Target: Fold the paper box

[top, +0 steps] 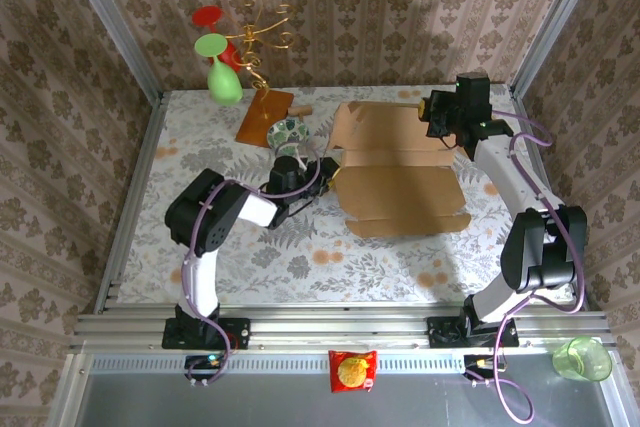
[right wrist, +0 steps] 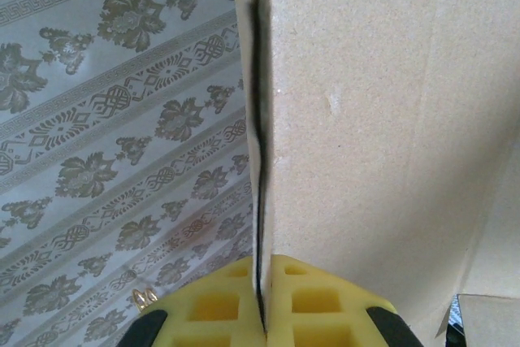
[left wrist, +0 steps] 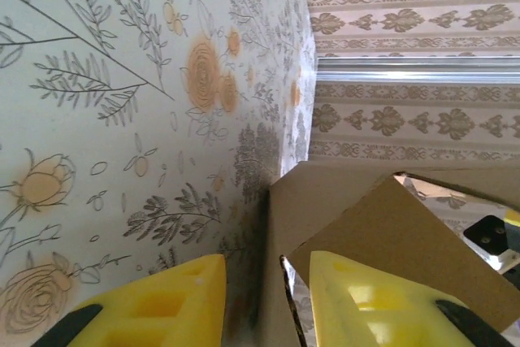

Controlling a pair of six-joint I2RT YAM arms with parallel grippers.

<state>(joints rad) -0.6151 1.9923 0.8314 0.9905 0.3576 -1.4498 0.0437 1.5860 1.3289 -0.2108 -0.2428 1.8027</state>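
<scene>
Where the top view looks down between patterned walls, the flower-printed surface (top: 300,247) takes up the middle of the frame. On it, right of centre, lies the paper box (top: 400,162), a plain brown die-cut sheet partly raised. Its upper part tilts up toward the top of the frame, and its lower flaps rest flat on the cloth.

The right arm rises along the right edge of the frame and bends in to the sheet's upper right corner. There the right gripper (top: 432,112) is clamped on the cardboard. In the right wrist view its yellow pads (right wrist: 262,282) press together at the bottom centre with the box edge (right wrist: 366,119) pinched between them.

The left arm reaches from the lower left to the sheet's left edge. There the left gripper (top: 325,175) sits against the cardboard. In the left wrist view its yellow fingers (left wrist: 266,270) stand apart at the bottom of the frame. A corner of the box (left wrist: 390,233) pokes into the gap and lies behind the right-hand finger.

A gold wire stand (top: 262,22) on an orange-brown board (top: 262,115) stands at the upper left, carrying green (top: 224,77) and red (top: 208,15) shapes. A round patterned item (top: 288,132) lies just above the left gripper.

Outside the rail, a red packet (top: 352,369) sits at bottom centre and a green cup (top: 583,358) at bottom right.
</scene>
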